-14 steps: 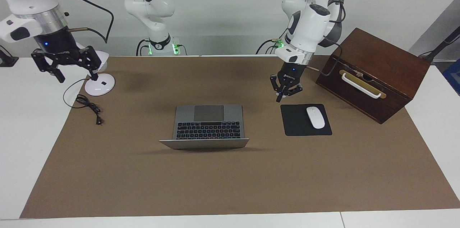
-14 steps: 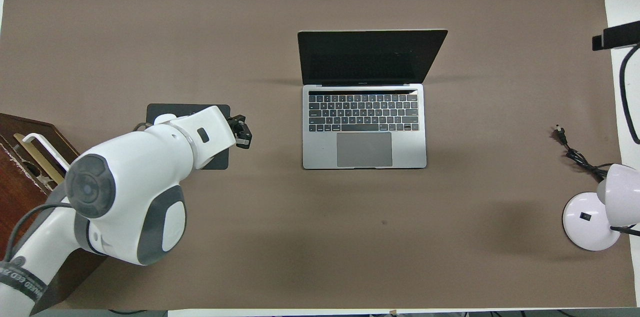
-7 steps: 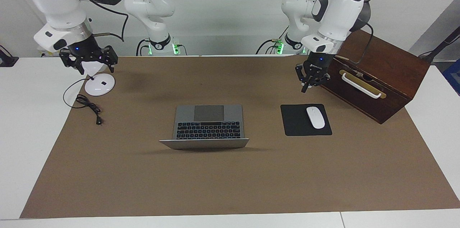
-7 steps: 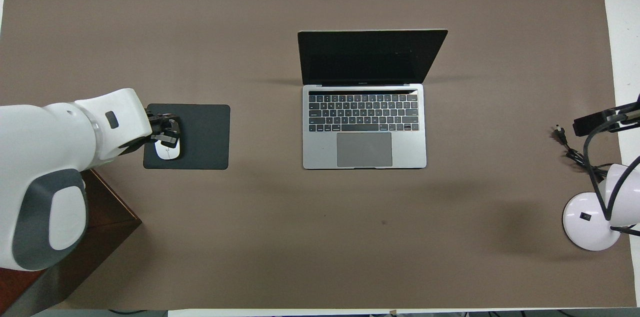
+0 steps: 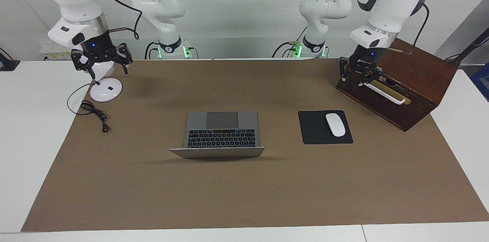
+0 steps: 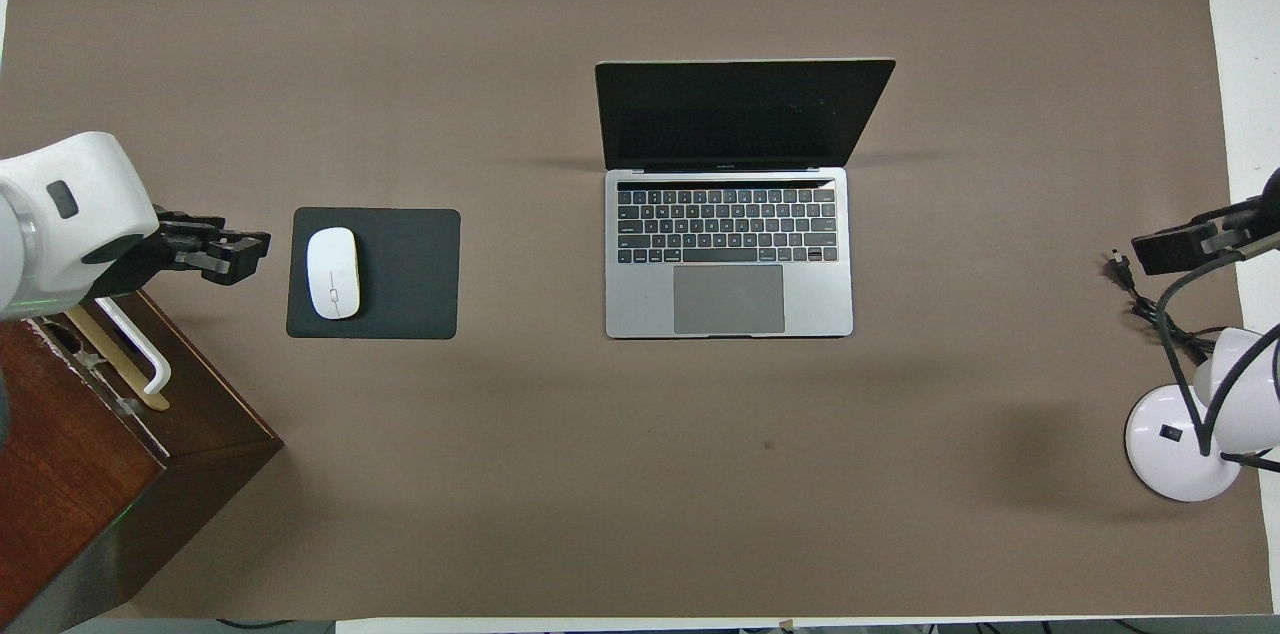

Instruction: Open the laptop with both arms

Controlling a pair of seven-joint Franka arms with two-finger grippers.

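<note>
The silver-grey laptop [image 5: 221,131] stands open in the middle of the brown mat, its dark screen [image 6: 740,114] tilted back away from the robots and its black keyboard and grey trackpad showing. My left gripper [image 5: 359,81] hangs in the air at the edge of the wooden box, well away from the laptop; it also shows in the overhead view [image 6: 235,249]. My right gripper [image 5: 102,67] is open and empty over the white desk lamp; it also shows in the overhead view [image 6: 1165,249]. Neither gripper touches the laptop.
A black mouse pad [image 5: 317,131] with a white mouse [image 5: 335,124] lies beside the laptop toward the left arm's end. A dark wooden box [image 5: 405,78] with a white handle stands past it. A white desk lamp [image 5: 106,90] and a black cable [image 5: 95,114] are at the right arm's end.
The left arm has swung away from the laptop. The left gripper moved from beside the mouse pad to the wooden box; the right gripper shifted over the lamp. The laptop has not moved.
</note>
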